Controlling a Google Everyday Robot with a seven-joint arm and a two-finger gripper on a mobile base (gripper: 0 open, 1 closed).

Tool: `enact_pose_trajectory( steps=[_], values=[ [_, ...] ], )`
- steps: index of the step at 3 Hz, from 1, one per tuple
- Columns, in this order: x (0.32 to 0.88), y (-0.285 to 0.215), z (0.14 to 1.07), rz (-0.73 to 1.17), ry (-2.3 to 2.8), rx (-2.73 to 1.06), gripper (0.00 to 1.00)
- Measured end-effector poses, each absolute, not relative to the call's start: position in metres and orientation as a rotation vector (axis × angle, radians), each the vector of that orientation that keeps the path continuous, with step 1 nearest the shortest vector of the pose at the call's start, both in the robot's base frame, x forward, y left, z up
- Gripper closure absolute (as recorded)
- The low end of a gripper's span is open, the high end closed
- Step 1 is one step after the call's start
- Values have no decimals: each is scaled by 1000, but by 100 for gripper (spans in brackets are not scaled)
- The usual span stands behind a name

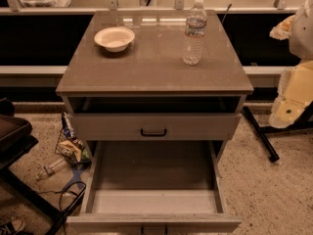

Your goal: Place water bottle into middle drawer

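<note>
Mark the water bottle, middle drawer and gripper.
water bottle [194, 39]: camera view, ribbed body; it stands on the cabinet [146, 68].
middle drawer [151, 168]: camera view, bare floor; it is pulled open.
gripper [286, 109]: camera view, cream casing at the right edge, beside the cabinet.

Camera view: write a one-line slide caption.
Water bottle and bowl on the cabinet top, middle drawer pulled open below, hand at the right edge.
</note>
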State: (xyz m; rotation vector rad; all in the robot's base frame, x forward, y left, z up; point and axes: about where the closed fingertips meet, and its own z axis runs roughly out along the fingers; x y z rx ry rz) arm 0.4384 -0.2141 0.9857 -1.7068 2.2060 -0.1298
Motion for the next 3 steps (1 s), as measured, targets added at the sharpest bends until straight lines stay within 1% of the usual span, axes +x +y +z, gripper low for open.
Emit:
enact_pose_trajectory(
  steps=[1, 2, 3],
  values=[
    [438, -214, 986, -130, 2206, -1707, 0],
    [455, -213, 982, -110, 2180, -1666, 0],
    [504, -211, 977, -34, 2123, -1537, 0]
  ],
)
